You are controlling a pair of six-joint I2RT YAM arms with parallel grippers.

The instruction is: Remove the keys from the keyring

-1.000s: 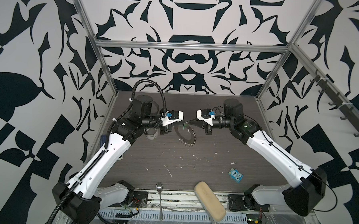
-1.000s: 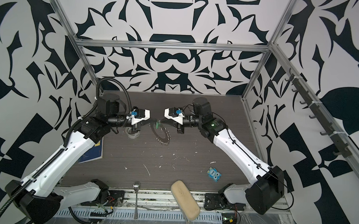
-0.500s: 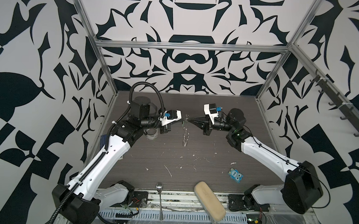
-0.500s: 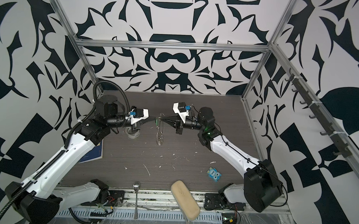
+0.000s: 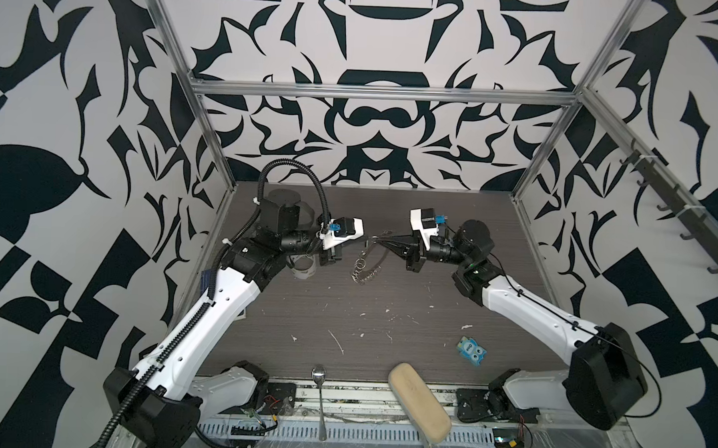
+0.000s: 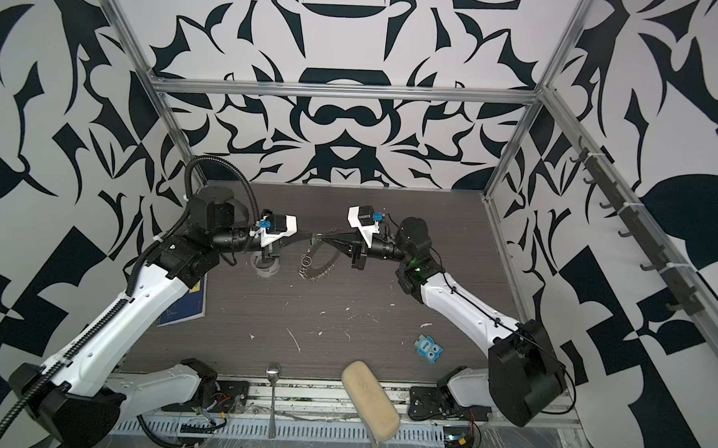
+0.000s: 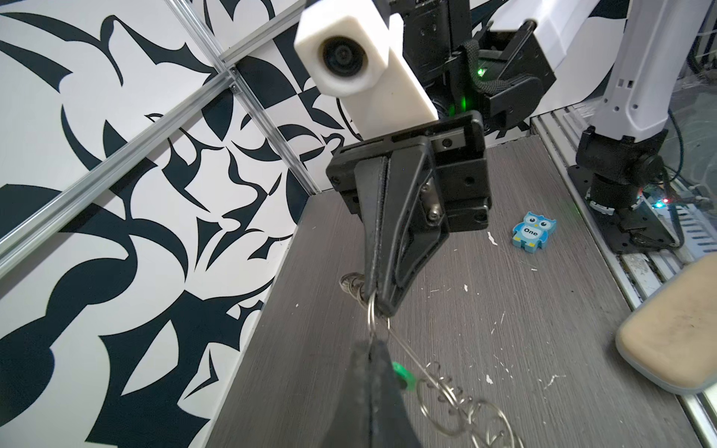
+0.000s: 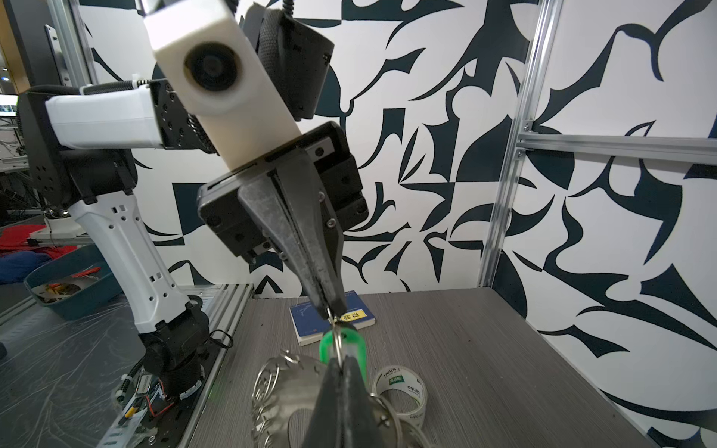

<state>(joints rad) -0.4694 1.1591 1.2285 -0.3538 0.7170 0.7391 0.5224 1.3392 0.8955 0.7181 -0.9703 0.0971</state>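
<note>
Where the two arms met above the rear half of the bench [image 5: 345, 316], the left gripper [image 8: 330, 308] was clenched, its jaws pressed together on the thin wire of the keyring [image 5: 363, 271]. The right gripper [image 7: 378, 303] faced it tip to tip and was likewise clenched on the same wire, the two tips almost touching.

The green key [image 8: 325, 343] hung on the wire at that meeting point, just beside both tips. Whether either gripper also pinched the key could not be determined.

From the grip, the rest of the keyring drooped in a curve strung with silvery loops. Whether its lowest part rested on the bench or hung clear could not be told.

A tape roll [image 8: 403, 388] stood on the bench below the left gripper's body, near the hanging ring but apart from it. A blue book [image 6: 183, 304] lay flat by the left wall, partly under the left arm.

Toward the front, a blue owl eraser [image 5: 471, 351] lay near the right arm. A spoon [image 5: 320, 392] and a beige oblong case [image 5: 418, 402] lay across the front edge, well apart from the keyring. White specks were scattered over the surface.
</note>
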